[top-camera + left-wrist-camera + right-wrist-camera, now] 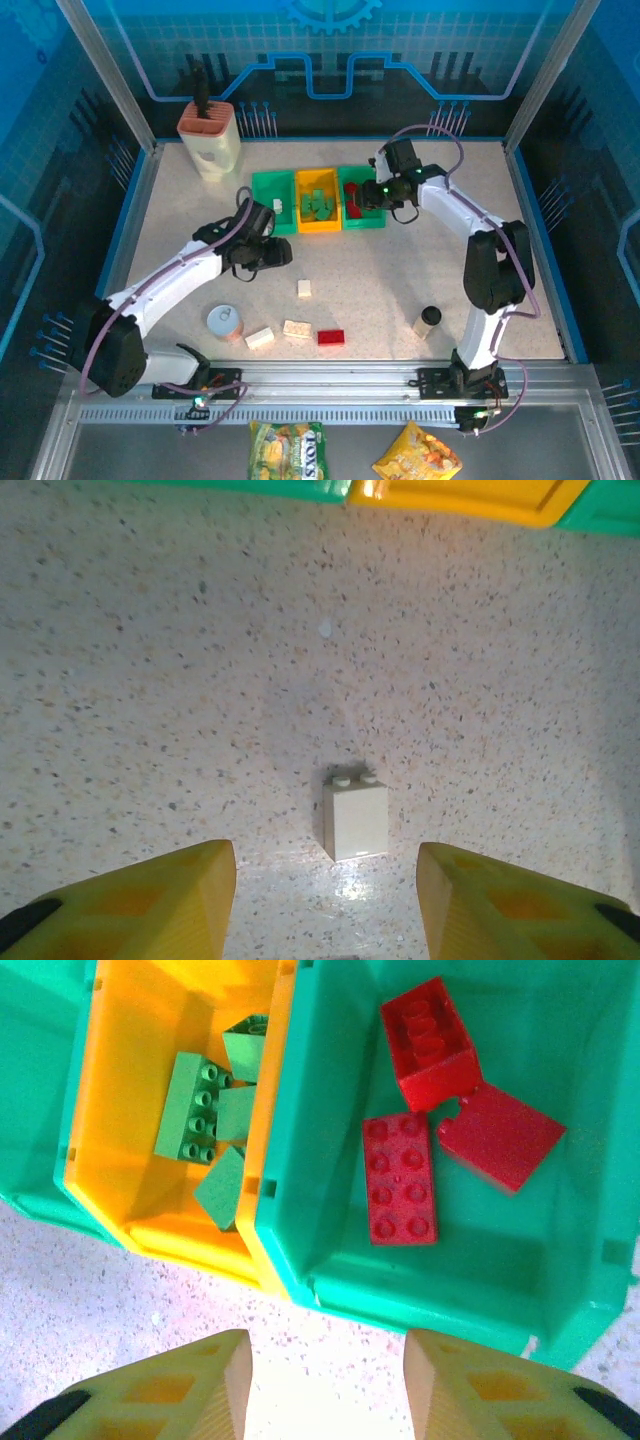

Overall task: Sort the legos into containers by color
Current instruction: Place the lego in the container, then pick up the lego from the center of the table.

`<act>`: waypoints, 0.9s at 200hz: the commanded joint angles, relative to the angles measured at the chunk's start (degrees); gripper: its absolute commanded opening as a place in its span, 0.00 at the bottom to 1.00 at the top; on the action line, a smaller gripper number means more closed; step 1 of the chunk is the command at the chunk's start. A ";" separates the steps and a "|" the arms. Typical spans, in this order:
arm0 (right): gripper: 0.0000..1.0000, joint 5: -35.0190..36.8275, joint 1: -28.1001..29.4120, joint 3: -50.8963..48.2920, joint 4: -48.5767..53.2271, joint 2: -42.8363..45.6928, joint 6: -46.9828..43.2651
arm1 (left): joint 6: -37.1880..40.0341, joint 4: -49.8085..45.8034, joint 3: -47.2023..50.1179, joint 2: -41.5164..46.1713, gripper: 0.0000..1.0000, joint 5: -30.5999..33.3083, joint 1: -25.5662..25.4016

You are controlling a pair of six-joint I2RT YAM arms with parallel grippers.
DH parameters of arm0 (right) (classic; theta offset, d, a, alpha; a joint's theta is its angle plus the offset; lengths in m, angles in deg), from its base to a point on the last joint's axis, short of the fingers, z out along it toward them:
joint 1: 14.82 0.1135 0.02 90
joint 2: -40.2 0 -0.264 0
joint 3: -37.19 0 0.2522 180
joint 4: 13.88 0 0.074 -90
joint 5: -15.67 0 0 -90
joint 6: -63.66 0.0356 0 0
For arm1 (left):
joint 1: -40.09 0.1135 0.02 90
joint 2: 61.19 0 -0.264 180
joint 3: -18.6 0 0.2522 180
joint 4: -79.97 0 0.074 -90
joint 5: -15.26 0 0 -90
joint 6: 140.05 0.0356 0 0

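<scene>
My left gripper (325,905) stands open well above the table. A cream-white lego (355,820) lies ahead of its yellow fingers, in line with the gap between them. From above, that gripper (280,254) is short of the brick (304,288). My right gripper (325,1385) is open and holds nothing, hovering at the near edge of the right green container (430,1290), which holds three red legos (400,1180). The yellow container (130,1060) holds several green legos (195,1108). The left green container (272,176) has a white brick inside. Two cream legos (296,328) and a red one (331,337) lie near the front.
A round silver can (225,322) stands at the front left beside a cream brick (260,338). A small black-capped cylinder (427,321) stands front right. A beige knife block (210,135) sits at the back left corner.
</scene>
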 commanded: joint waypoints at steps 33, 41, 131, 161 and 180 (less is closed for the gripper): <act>0.45 1.65 -0.23 -6.06 -0.54 7.39 -0.25 | -5.82 -3.84 -2.82 -6.92 0.52 6.37 -7.13; 0.45 1.93 -0.22 -6.83 -0.68 7.93 -0.46 | -6.40 -4.52 -3.64 -8.15 0.52 7.04 -8.05; 0.45 3.03 -1.27 -12.72 -1.05 11.97 -2.54 | -11.40 -7.44 -11.03 -20.99 0.52 9.09 -14.71; 0.46 2.95 -1.79 -14.35 -1.57 12.78 -2.46 | -12.08 -10.12 -13.41 -24.75 0.53 10.06 -15.52; 0.45 2.85 -2.03 -14.85 -1.93 12.79 -2.41 | -12.36 -10.14 -13.71 -26.28 0.54 9.49 -15.63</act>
